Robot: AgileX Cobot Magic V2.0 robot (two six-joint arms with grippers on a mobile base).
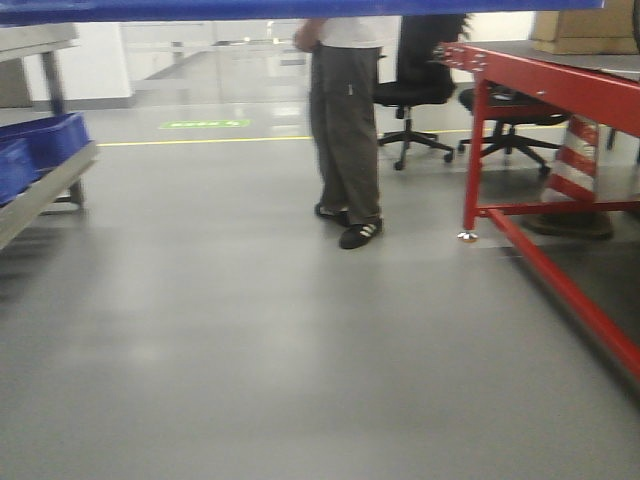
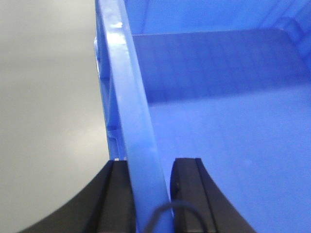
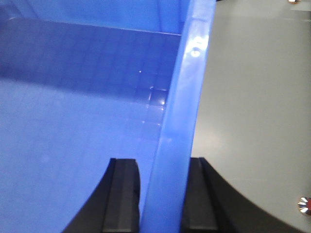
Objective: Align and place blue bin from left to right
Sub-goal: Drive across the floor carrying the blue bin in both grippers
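Front view: the blue bin [image 1: 300,9] shows as a band across the top edge, held up off the floor, its long axis running left to right. Left wrist view: the left gripper [image 2: 149,194] pinches the bin's left rim between 2 fingers. Right wrist view: the right gripper [image 3: 163,199] is clamped on the right rim.

Clamped astride blue bin [image 2: 218,121] rim: left claw [image 2: 150,167], right claw [image 3: 163,167] (one finger inside, one outside).

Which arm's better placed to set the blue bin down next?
Neither alone: the left gripper clamps the large bright-blue plastic bin at its left rim, the right gripper at its right rim. Left probably leads, since the grey shelf holding deep-blue bins lies on that side.
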